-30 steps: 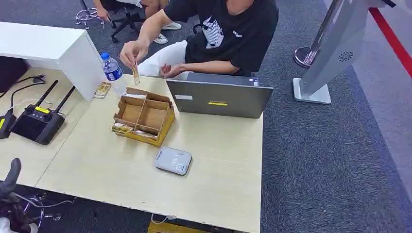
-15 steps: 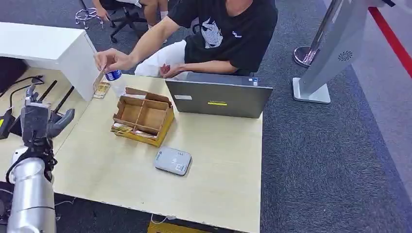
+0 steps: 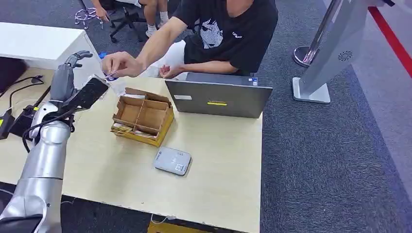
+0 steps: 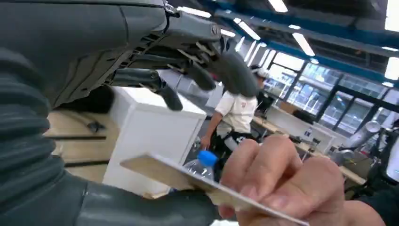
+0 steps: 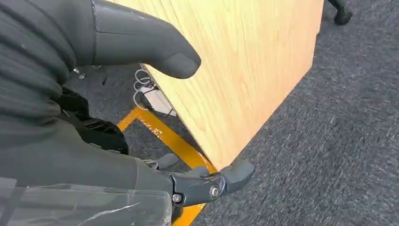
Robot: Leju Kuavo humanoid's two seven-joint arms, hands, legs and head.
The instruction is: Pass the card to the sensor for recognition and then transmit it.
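Left robot hand (image 3: 73, 80) is hanging raised and spread wide, thumb apart from the fingers, gripping nothing yet. I am seeing the card (image 4: 188, 181) sitting between that thumb and fingers, a person's hand (image 3: 119, 64) pinching its far end, presumably offering it for me to take. Right robot hand (image 5: 141, 122) is hanging beside the table (image 5: 244, 70), fingers apart, holding nothing. Card reader (image 3: 173, 160) is lying well away from the left robot hand, awaiting the card.

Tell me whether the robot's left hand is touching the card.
Cannot tell. In the left wrist view the card lies between thumb and fingers of the left hand, the person's hand holding it; contact unclear.
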